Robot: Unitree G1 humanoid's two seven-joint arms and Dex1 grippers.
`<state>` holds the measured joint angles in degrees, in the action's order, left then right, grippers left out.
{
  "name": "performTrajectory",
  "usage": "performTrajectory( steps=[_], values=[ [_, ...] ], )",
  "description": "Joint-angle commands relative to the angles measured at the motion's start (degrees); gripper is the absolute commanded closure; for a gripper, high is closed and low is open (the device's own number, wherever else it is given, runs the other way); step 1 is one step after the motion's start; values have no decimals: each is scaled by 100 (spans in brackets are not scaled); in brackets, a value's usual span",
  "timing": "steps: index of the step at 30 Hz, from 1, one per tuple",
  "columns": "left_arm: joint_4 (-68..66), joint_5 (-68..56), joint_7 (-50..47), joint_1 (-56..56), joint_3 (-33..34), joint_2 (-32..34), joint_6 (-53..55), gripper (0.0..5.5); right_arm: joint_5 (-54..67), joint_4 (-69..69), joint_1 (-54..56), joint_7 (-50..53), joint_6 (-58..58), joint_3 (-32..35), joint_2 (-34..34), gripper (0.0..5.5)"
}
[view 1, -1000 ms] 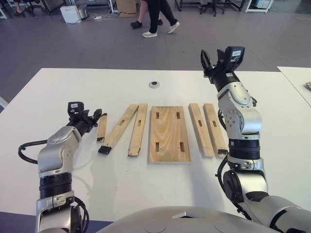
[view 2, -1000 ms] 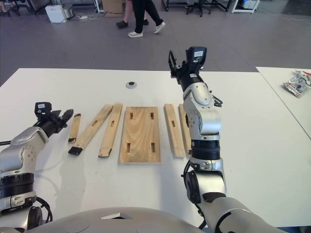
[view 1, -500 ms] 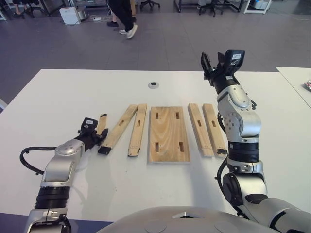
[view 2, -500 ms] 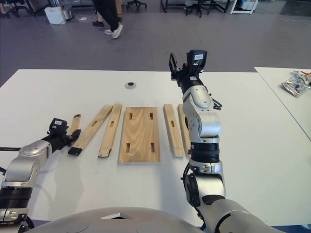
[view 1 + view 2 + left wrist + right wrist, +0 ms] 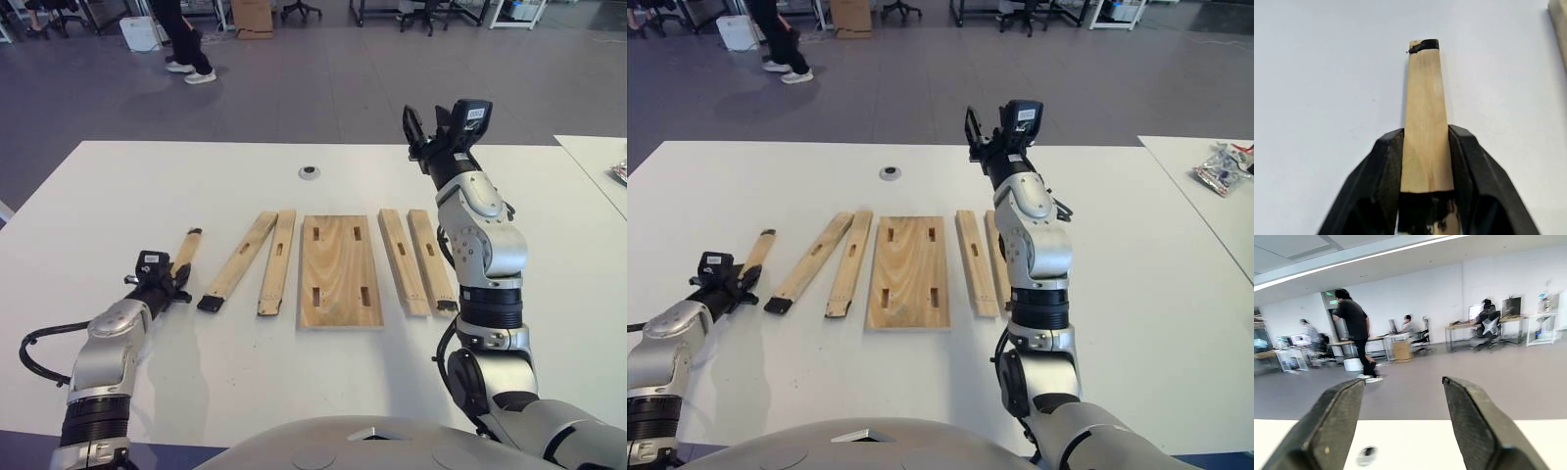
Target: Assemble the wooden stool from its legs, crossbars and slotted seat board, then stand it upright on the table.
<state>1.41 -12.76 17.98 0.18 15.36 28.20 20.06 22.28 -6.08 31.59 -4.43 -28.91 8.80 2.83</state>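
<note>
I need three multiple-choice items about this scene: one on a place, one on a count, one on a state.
1. The board lies: A) between two pairs of legs B) on the floor C) on top of the legs
2. Slots in the board: A) two B) four C) six
3. The left jaws are: A) open, empty B) shut on the board C) shut on a stick
Key: 1 A, two legs flank each side; 2 B, four dark slots show; 3 C, the left wrist view shows them pressing the stick.
</note>
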Motion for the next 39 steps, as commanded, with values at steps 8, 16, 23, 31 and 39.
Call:
performTrajectory(
  steps=[8,16,23,31,39],
  values=[
    [2220,-480,709,-1237,-1182,-408,-602,420,3038,-975,568,-848,-1991,-245,-516,253],
    [2397,-820,909,-1114,-1248,-715,-748,420,3214,-902,542,-550,-2031,-225,-539,253],
    [2538,-877,996,-897,-1372,-803,-776,420,3355,-732,631,-296,-1887,-3,-658,253],
    [2557,-963,1020,-827,-1587,-1010,-760,420,3802,-607,616,-102,-2042,50,-677,402],
    [2427,-839,663,-844,-1332,-1141,-880,420,3686,-475,605,54,-1909,35,-584,505]
  ],
)
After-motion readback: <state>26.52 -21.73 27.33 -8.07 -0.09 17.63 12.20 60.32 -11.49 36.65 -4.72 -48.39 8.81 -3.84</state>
